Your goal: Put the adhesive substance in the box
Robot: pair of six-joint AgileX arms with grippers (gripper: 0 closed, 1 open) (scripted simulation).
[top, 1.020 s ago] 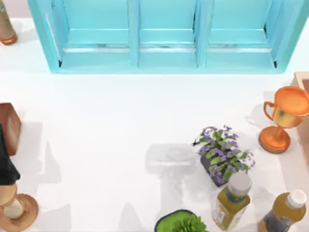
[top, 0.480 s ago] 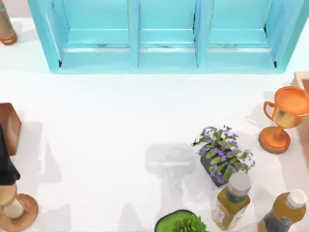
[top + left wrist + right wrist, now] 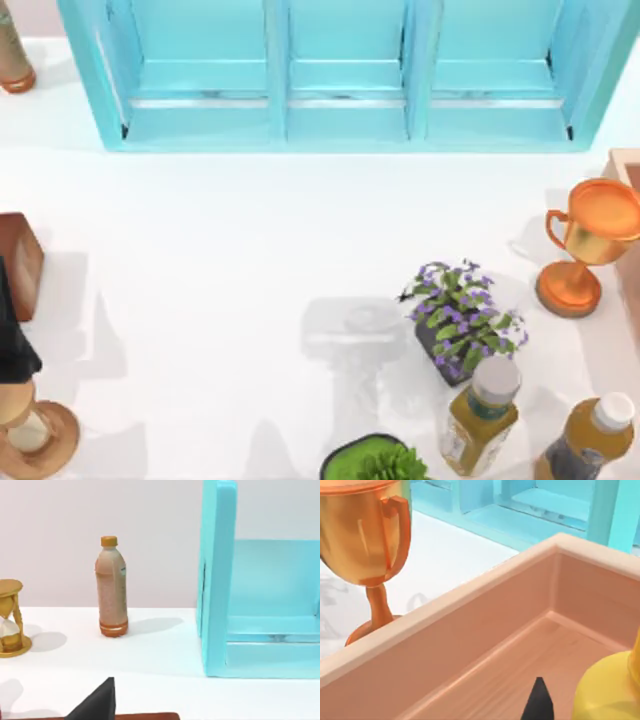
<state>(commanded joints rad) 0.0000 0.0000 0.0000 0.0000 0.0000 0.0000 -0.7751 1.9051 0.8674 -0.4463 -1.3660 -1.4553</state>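
Note:
The adhesive substance [image 3: 611, 690] shows as a rounded yellow body standing inside the pale tan box [image 3: 470, 645]; its cap is out of frame. A dark tip of my right gripper [image 3: 538, 701] hangs just beside it, over the tan box's floor. The turquoise box [image 3: 280, 135] spans the table's far side with three compartments, all bare as far as they show. It also rises behind the tan box's rim in the right wrist view [image 3: 615, 510]. My left gripper [image 3: 97, 704] sits low at the table's left, near the reddish-brown box [image 3: 18, 262].
An orange trophy [image 3: 590, 235] stands next to the tan box [image 3: 625, 165] at the right. A purple-flowered plant [image 3: 462, 320], two amber bottles [image 3: 480, 415] and a green plant [image 3: 375, 460] crowd the front right. An hourglass [image 3: 30, 430] is front left, a brownish bottle [image 3: 112, 587] far left.

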